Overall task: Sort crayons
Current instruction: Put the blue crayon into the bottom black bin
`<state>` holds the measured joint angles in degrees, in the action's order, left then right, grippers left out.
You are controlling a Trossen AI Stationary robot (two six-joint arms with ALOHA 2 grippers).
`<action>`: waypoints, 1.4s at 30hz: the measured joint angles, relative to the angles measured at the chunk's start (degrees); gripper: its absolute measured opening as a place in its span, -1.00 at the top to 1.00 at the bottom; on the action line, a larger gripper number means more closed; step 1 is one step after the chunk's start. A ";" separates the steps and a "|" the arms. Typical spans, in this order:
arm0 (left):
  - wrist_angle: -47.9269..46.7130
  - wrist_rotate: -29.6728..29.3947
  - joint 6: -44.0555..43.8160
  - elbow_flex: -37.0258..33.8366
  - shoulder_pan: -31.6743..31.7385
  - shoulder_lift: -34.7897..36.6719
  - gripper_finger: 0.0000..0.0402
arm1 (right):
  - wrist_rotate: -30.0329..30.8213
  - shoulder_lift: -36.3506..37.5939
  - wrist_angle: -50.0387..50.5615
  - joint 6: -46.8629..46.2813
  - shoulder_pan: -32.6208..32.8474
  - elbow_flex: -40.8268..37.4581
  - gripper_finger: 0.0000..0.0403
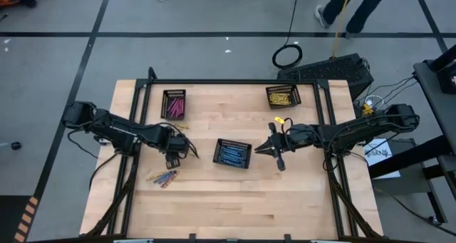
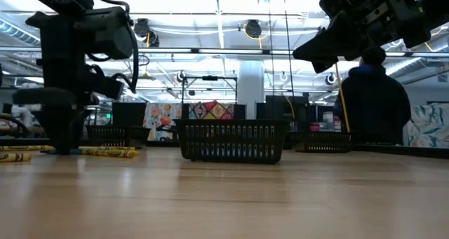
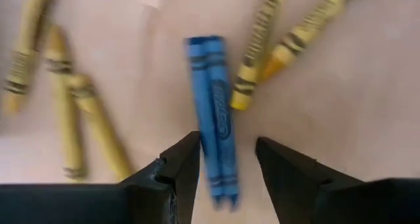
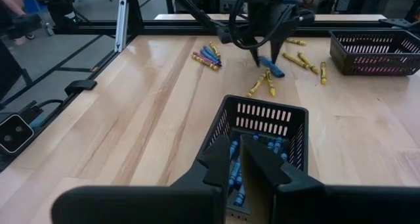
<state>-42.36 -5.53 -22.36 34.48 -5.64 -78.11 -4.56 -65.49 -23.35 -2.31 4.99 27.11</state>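
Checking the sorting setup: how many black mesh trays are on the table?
3: pink-crayon tray at the far left, yellow-crayon tray at the far right, blue-crayon tray in the middle. None seems hidden.

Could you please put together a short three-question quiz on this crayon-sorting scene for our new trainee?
1. True or false: the left gripper has its jaws on either side of two blue crayons lying together on the table.
2. Which colour fills the tray standing between the two arms? A) yellow B) blue C) pink
3. Fill in: the right gripper hovers next to the middle tray with its jaws ____.

Key: 1 true; 2 B; 3 shut.
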 joint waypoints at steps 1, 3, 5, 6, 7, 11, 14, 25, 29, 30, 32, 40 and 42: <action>-0.62 1.11 -0.76 0.47 -0.06 0.00 0.15 | 0.00 0.00 0.00 0.00 -0.02 0.00 0.89; -2.15 1.58 -1.78 1.33 -0.12 0.05 0.15 | 0.00 0.00 0.02 -0.01 0.00 0.00 0.89; -3.04 1.73 -2.88 1.98 -0.22 0.09 0.15 | 0.00 0.00 0.01 -0.02 0.00 0.00 0.89; -3.55 1.81 -3.64 2.12 -0.47 0.09 0.15 | 0.01 0.00 0.01 -0.02 0.00 0.00 0.89; -3.86 1.96 -4.23 2.14 -0.76 0.09 0.15 | 0.00 0.00 0.02 -0.01 -0.01 0.00 0.89; -3.92 2.00 -6.80 2.14 -2.04 0.11 0.15 | 0.00 0.00 0.02 -0.02 0.00 0.00 0.89; -4.99 1.80 -11.35 2.16 -3.22 0.14 0.15 | 0.00 0.00 0.04 -0.02 0.00 0.00 0.89; -6.26 -1.55 -26.46 2.16 -10.07 4.31 0.15 | 0.00 0.00 0.09 0.00 0.00 0.00 0.89; -4.33 -3.53 -31.45 1.71 -10.42 5.19 0.15 | 0.00 0.00 0.09 0.00 0.00 0.00 0.89; -4.40 -3.53 -32.81 1.69 -10.42 5.14 0.15 | 0.00 0.00 0.09 0.00 0.00 0.00 0.89; -4.33 -3.70 -35.35 1.68 -10.42 5.18 0.15 | 0.00 0.00 0.08 -0.02 0.00 0.00 0.89; -4.21 -5.19 -41.82 1.68 -10.48 5.16 0.15 | 0.00 0.00 0.13 -0.02 -0.01 0.00 0.89; -4.21 -5.21 -42.76 1.68 -10.48 5.16 0.15 | 0.00 0.00 0.19 -0.02 -0.01 0.00 0.89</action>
<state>-46.57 -10.74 -65.12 36.16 -16.12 -72.95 -4.56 -65.49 -23.16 -2.33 4.98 27.11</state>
